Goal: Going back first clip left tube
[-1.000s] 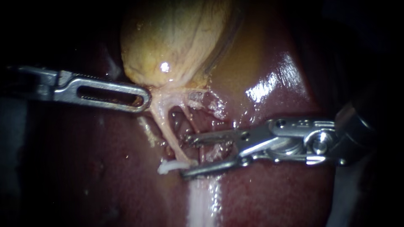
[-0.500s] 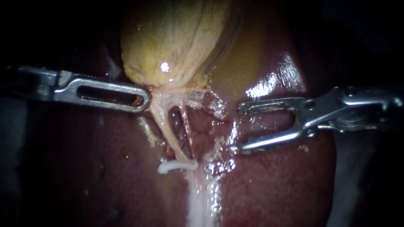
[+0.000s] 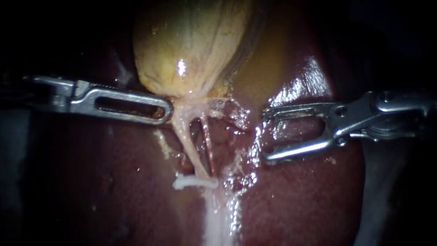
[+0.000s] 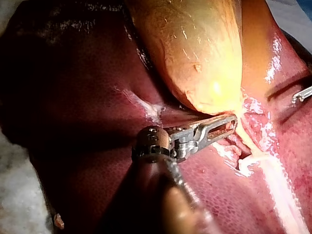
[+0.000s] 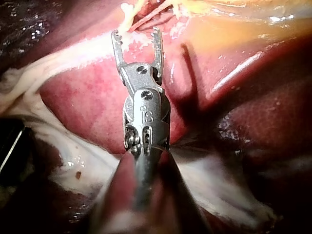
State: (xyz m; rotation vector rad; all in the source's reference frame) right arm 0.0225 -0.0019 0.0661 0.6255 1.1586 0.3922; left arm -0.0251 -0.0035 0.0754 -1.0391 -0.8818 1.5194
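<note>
- The liver (image 3: 296,205) fills the scene, dark red and wet.
- The gallbladder (image 3: 191,41) lies on it at the far side, yellow, narrowing toward the near side.
- My right instrument (image 3: 266,136) comes in from the right with its jaws spread wide and nothing between them. They hang over the liver, to the right of the 2 tubes and clear of both.
- My left instrument (image 3: 164,109) comes in from the left. Its slotted jaws are clenched on the pale tissue at the narrow end of the gallbladder.
- The left tube (image 3: 191,150) runs from that narrow end toward the near side, pale and taut.
- The right tube (image 3: 207,141), thinner and redder, lies just beside it.
- 1 white clip (image 3: 193,183) sits across the near end of the left tube.
</note>
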